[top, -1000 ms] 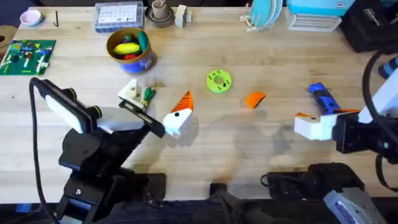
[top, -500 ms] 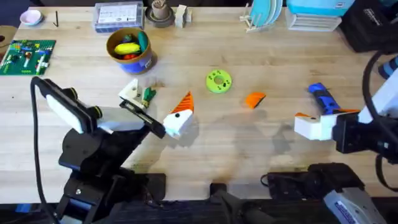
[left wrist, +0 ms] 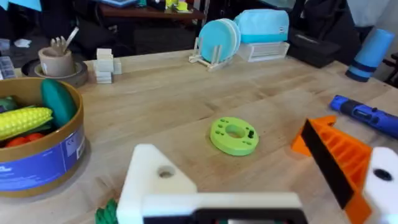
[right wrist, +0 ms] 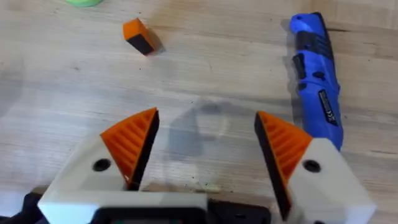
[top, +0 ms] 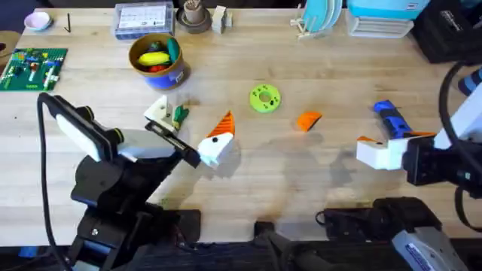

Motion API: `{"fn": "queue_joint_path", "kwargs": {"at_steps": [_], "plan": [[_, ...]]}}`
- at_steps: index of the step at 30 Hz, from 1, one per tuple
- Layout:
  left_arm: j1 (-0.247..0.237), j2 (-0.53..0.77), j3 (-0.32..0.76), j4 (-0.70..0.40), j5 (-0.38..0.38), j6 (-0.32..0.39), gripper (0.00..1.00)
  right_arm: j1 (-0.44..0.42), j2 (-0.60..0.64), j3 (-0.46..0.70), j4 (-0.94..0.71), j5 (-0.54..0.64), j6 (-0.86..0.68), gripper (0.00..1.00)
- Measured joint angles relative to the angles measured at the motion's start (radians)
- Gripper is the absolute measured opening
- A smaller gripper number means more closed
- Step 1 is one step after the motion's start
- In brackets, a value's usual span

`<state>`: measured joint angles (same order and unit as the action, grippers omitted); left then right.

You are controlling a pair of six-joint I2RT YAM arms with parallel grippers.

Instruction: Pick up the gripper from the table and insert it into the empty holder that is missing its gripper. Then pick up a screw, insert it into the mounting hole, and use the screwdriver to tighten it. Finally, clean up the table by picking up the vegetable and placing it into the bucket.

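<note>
Overhead view: the loose orange gripper [top: 309,120] lies on the wooden table [top: 301,173], between the green disc [top: 264,98] and the blue screwdriver [top: 392,120]. Right wrist view: the right gripper [right wrist: 205,146] is spread wide, ribbed orange pads bare. Left wrist view: the left gripper [left wrist: 261,180] carries one orange pad beside a bare white holder [left wrist: 152,180]; its opening cannot be judged. The vegetable [top: 179,115] lies near the bucket [top: 157,62].

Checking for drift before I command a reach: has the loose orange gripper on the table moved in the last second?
No. The orange gripper lies in the same spot, same gap to the right of the green disc.
</note>
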<state>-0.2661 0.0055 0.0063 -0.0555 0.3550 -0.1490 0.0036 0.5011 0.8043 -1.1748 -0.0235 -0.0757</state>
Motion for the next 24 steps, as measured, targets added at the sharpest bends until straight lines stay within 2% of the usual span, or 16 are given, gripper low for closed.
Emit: {"fn": "queue_joint_path", "kwargs": {"at_steps": [6, 11, 24], "plan": [[0.0, 0.0, 0.0, 0.0, 0.006, 0.0, 0.992, 0.0, 0.0, 0.0, 0.0, 0.0, 0.0, 0.983], [0.0, 0.0, 0.0, 0.002, 0.057, 0.0, 0.992, 0.0, 0.0, 0.0, 0.0, 0.0, 0.0, 0.983], [0.0, 0.0, 0.0, -0.001, 0.322, 0.0, 0.992, 0.0, 0.0, 0.0, 0.0, 0.0, 0.0, 0.994]]}}
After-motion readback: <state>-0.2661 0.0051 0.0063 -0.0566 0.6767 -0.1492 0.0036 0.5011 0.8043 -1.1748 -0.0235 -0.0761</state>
